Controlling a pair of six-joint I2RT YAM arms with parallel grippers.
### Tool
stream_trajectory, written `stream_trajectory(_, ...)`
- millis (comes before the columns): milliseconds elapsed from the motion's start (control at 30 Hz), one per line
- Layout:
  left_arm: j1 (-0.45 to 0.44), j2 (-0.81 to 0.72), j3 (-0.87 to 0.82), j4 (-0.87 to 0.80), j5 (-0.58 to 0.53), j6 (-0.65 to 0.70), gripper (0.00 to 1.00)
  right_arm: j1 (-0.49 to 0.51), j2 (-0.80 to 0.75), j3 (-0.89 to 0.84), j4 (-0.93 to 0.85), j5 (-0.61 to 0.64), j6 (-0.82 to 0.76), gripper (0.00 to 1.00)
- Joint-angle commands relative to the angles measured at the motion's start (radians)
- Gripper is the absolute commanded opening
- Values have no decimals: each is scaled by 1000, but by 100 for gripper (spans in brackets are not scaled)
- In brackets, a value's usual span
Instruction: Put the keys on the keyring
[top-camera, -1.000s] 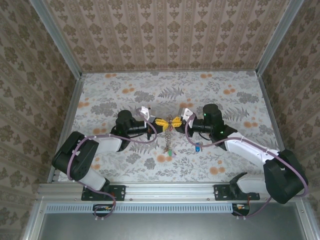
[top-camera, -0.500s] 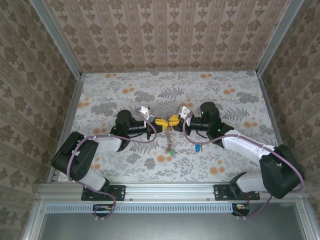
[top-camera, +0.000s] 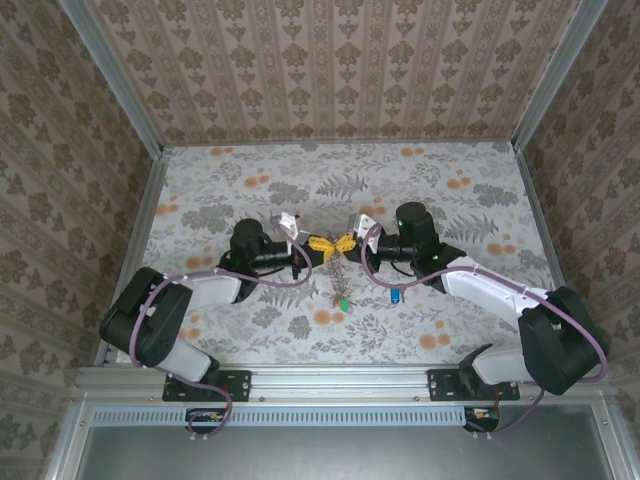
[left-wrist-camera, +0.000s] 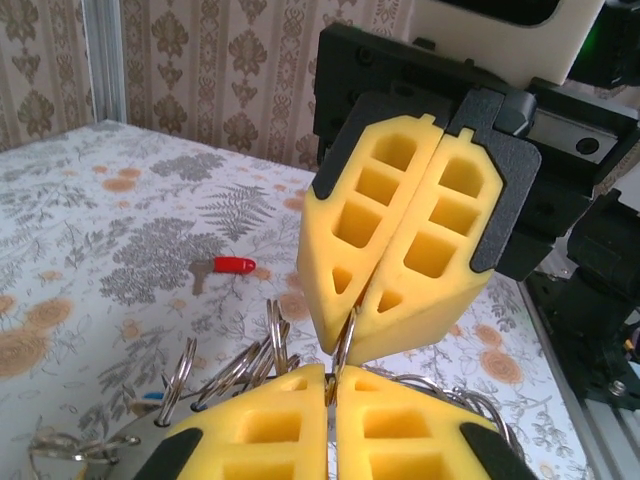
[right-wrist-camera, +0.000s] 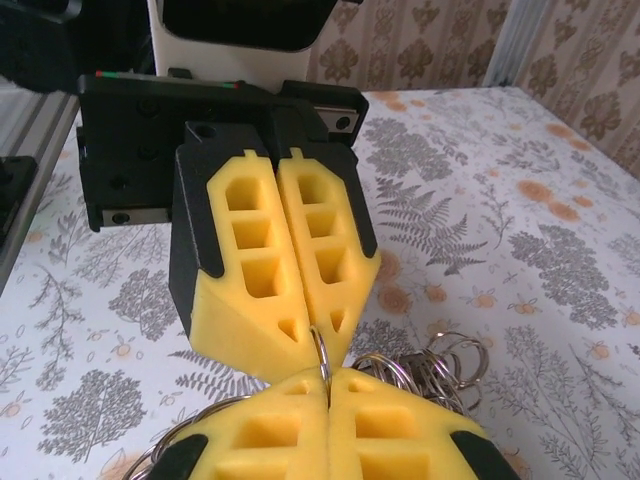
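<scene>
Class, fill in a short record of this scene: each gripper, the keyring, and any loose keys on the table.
left gripper: jaws shut on the keyring
right gripper: jaws shut on the keyring, tip to tip with the left gripper
keyring: bunch trails toward the near edge, green tag at its end
blue key: loose on the table, near the right arm
red key: loose on the table, apart from the keyring
task: neither key on the keyring yet

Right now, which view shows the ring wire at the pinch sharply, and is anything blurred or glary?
Left wrist: keyring wire sharp, evenly lit, no glare. Right wrist: equally crisp, no motion blur. Top external: evenly lit, but keyring too small to resolve the wire.
</scene>
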Motion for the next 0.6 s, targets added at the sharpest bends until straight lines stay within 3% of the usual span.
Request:
stream_trajectory(0, -7, -81, 58, -198, 4, 148, 13, 3, -13, 72, -186, -2, -125, 0)
stream_trajectory(100, -15, -128, 100, -430, -14, 294, 15, 4, -16, 118, -298, -3, -191, 0)
stream_trajectory(233, -20, -161, 142, -608, -24, 405, 17, 4, -13, 170, -406, -9, -248, 0)
stream_trajectory(567, -34, -177, 176, -694, -22, 461, 26, 5, 3, 233, -500, -43, -281, 0)
